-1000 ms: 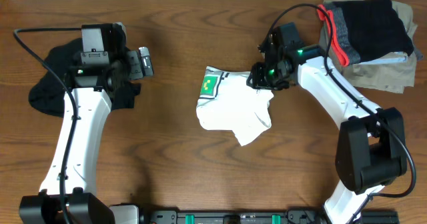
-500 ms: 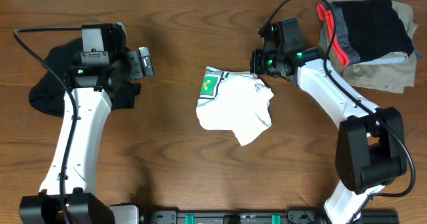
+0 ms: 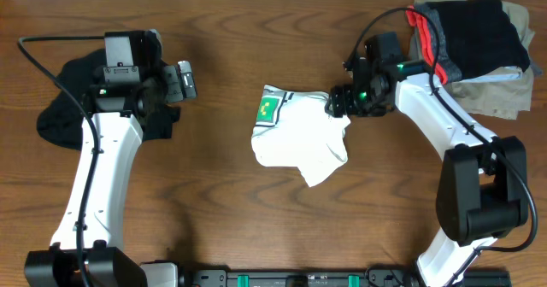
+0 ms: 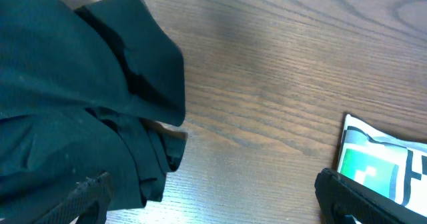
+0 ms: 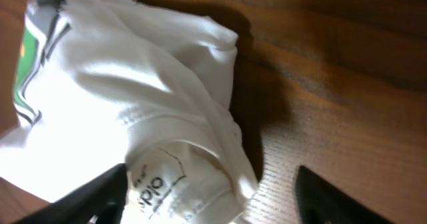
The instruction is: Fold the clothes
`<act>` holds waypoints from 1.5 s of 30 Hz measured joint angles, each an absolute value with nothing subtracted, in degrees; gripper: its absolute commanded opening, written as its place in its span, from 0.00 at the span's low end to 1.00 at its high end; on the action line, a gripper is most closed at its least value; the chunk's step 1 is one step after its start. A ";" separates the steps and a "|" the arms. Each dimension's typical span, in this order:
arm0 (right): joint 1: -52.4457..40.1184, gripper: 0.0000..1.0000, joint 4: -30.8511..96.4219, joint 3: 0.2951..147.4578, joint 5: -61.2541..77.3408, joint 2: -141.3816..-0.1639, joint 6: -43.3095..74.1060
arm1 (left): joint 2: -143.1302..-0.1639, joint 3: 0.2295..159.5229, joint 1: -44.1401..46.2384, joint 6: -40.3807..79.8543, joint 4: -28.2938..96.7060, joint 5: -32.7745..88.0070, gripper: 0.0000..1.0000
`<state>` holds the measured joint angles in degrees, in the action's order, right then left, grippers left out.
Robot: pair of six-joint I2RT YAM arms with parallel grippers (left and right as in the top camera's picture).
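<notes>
While my right gripper (image 3: 336, 104) is hanging spread open at the top-right corner of the shirt (image 3: 299, 137), its collar is lying unpinched between my fingers (image 5: 93, 197). The rest is spreading toward table centre, far nearer this arm than my left gripper (image 3: 183, 80), which is gaping over the black garment (image 3: 60, 120).

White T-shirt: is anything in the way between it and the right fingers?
No, nothing visible. The right fingers stand open right over the white T-shirt, at its collar edge.

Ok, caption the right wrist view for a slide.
Right gripper, open, straddles the collar of the crumpled white T-shirt on the wooden table.
</notes>
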<state>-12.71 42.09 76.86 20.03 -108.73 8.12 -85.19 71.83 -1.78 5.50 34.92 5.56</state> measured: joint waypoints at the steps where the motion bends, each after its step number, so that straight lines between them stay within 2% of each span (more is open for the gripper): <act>1: -12.71 0.81 41.74 76.47 20.08 -108.75 7.42 | -85.19 71.83 -1.78 5.52 34.92 5.56 0.98; 8: -12.71 0.73 33.78 69.87 22.94 -110.32 4.25 | -85.19 71.83 -1.78 5.52 34.92 5.56 0.98; 17: -13.19 0.79 31.70 68.14 35.48 -113.25 1.37 | -85.19 71.83 -1.78 5.52 34.94 5.56 0.98; 18: -13.58 0.76 31.53 68.14 36.75 -113.56 0.95 | -85.19 71.83 -1.78 5.52 34.94 5.56 0.98; 19: -13.87 0.69 31.29 68.14 37.50 -113.73 0.73 | -85.19 71.83 -1.78 5.52 34.94 5.56 0.98; 22: -14.59 0.31 30.28 68.12 39.35 -114.91 -0.03 | -85.19 71.83 -1.78 5.52 34.94 5.56 0.98; 26: -14.70 0.05 27.99 67.55 41.06 -116.92 -0.49 | -85.19 71.83 -1.78 5.52 34.96 5.56 0.98; 27: -14.63 0.01 27.00 67.42 41.67 -117.12 0.08 | -85.19 71.83 -1.78 5.52 34.94 5.56 0.98; 33: -13.93 0.01 23.07 68.10 46.44 -117.38 0.19 | -85.19 71.83 -1.78 5.52 34.96 5.56 0.98; 45: -12.12 0.01 30.35 80.51 49.41 -115.59 0.64 | -85.19 71.83 -1.78 5.52 34.94 5.56 0.98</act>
<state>-12.12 30.35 80.51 49.41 -115.59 0.64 -85.19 71.83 -1.78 5.52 34.94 5.56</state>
